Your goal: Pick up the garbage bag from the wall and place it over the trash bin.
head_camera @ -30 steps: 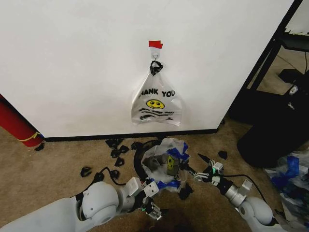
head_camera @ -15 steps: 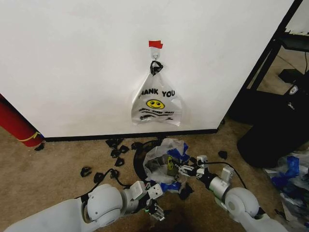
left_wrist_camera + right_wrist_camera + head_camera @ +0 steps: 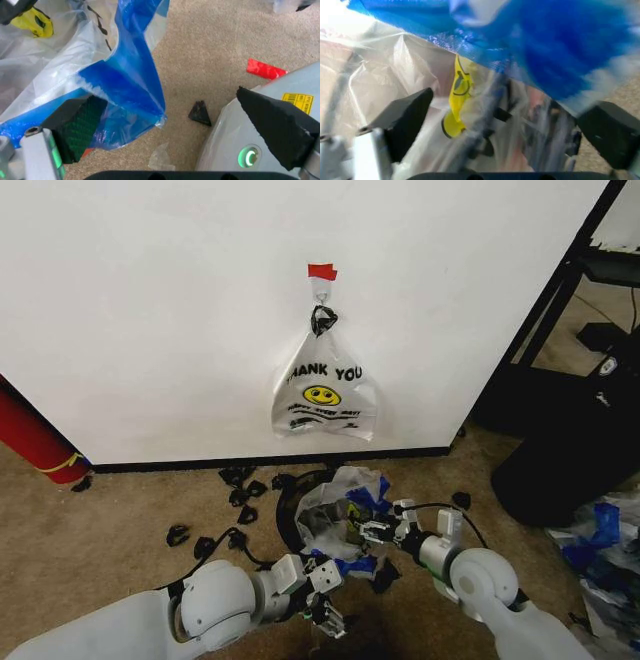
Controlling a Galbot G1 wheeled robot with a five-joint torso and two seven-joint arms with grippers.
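Observation:
The garbage bag (image 3: 335,502), see-through with blue edges and a small yellow smiley, lies crumpled over the black trash bin (image 3: 289,530) on the carpet below the white wall (image 3: 150,310). My right gripper (image 3: 376,530) reaches into the bag from the right. In the right wrist view this gripper (image 3: 505,123) is open, with the plastic and the yellow smiley (image 3: 457,101) between its fingers. My left gripper (image 3: 326,608) sits low at the bin's near side. It is open (image 3: 175,127), and the bag's blue edge (image 3: 125,86) lies against one finger pad (image 3: 80,123).
A whiter "THANK YOU" bag (image 3: 323,392) hangs from a hook (image 3: 322,296) under red tape (image 3: 322,272). Black scraps (image 3: 240,495) litter the carpet left of the bin. A red cylinder (image 3: 35,442) stands far left, with dark furniture (image 3: 560,440) and loose plastic (image 3: 600,545) at the right.
My right gripper has moved left, from beside the bin into the bag's plastic. My left gripper has shifted slightly right along the bin's near side.

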